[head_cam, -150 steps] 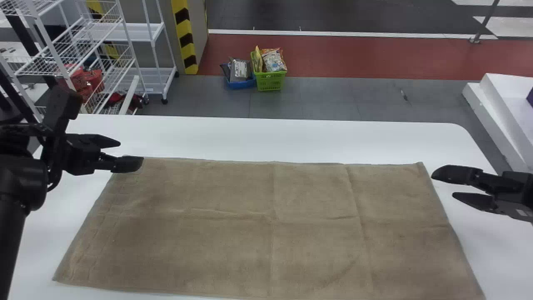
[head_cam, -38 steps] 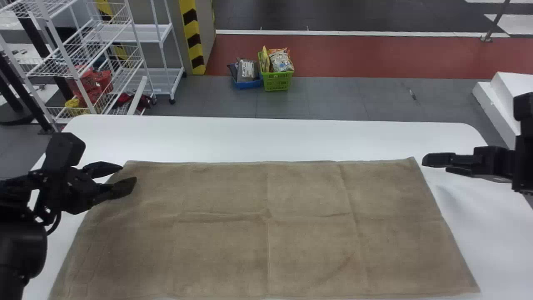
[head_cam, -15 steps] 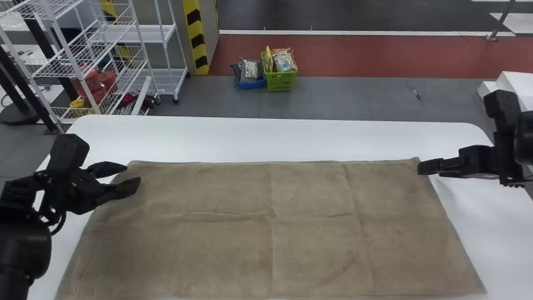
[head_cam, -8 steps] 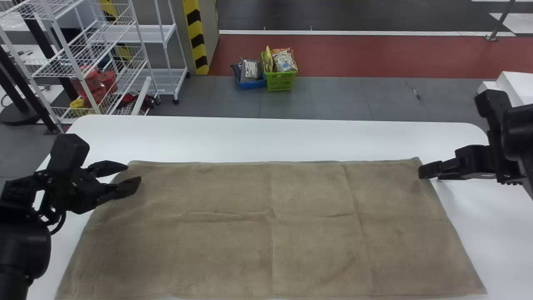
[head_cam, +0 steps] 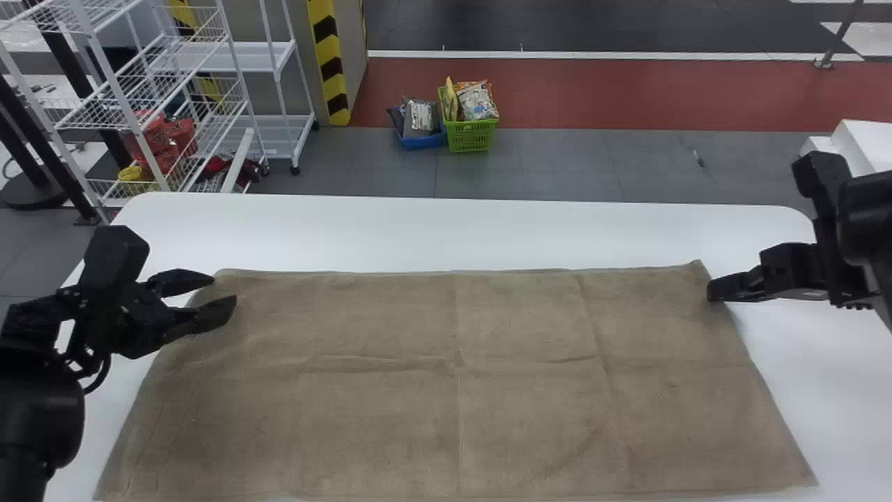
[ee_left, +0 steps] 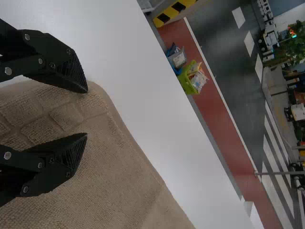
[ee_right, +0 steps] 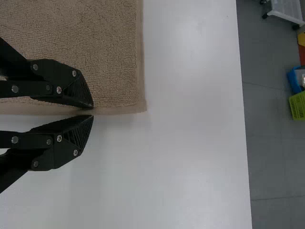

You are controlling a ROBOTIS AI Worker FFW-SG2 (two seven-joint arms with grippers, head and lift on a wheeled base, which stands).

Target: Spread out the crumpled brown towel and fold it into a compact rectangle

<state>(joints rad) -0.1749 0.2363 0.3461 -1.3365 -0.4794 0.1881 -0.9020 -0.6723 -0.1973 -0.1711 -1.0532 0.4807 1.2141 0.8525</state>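
Observation:
The brown towel lies spread out nearly flat on the white table, with faint creases. My left gripper is at its far left corner; in the left wrist view this gripper stands open over the towel, holding nothing. At the right edge, just below the far right corner, is my right gripper. The right wrist view has that gripper shut on the hem of the towel, a short way from the corner.
White table borders the towel at the far side and on the right. Beyond it on the floor stand a green basket and a blue basket. A wire rack is behind the table's left end.
Over ten seconds both grippers came to the towel's far corners. Lately the right gripper closed on the hem and shifted slightly right, the towel's right side moving with it.

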